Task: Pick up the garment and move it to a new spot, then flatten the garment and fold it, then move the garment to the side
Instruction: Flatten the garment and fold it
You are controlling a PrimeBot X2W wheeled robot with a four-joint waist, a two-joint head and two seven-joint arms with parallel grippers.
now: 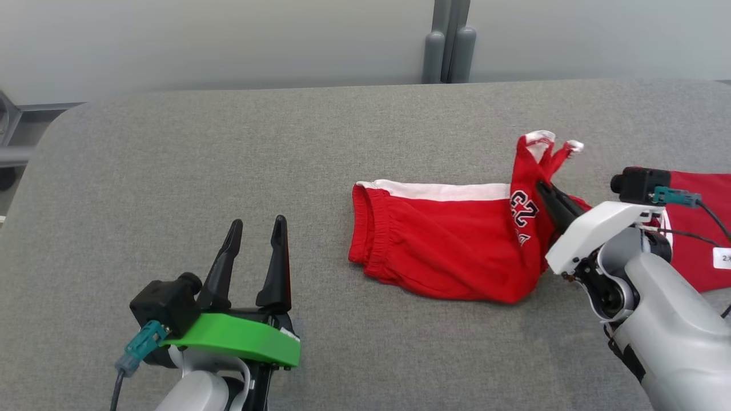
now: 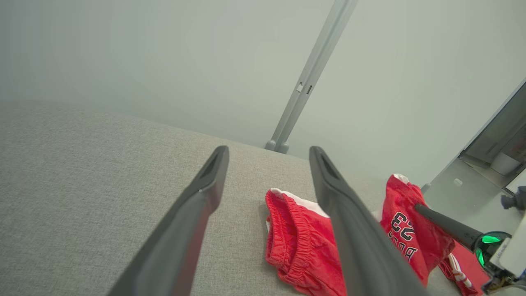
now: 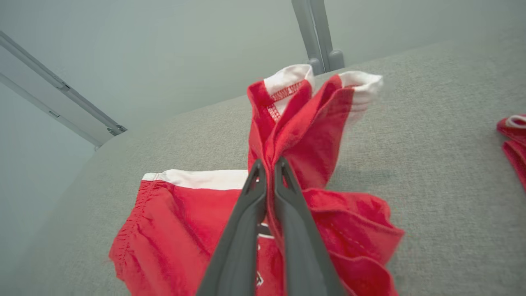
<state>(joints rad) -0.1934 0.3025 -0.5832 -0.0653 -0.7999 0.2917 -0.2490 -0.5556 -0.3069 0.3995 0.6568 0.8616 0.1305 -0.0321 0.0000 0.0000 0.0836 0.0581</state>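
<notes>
Nearest, the left hand hangs open and empty over the grey counter. Further right, the right hand is pinched shut on one leg of the red shorts, lifting it mid-counter. Folding looks begun but unfinished, and the move aside is not yet done. The right wrist view shows the clamp close up, while the head view adds another red cloth at far right.

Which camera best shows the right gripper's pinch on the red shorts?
The right wrist view: the right gripper is shut on a raised fold of the red shorts, seen close. The head view shows it side-on, from farther off; the left wrist view, small, near the right edge.
</notes>
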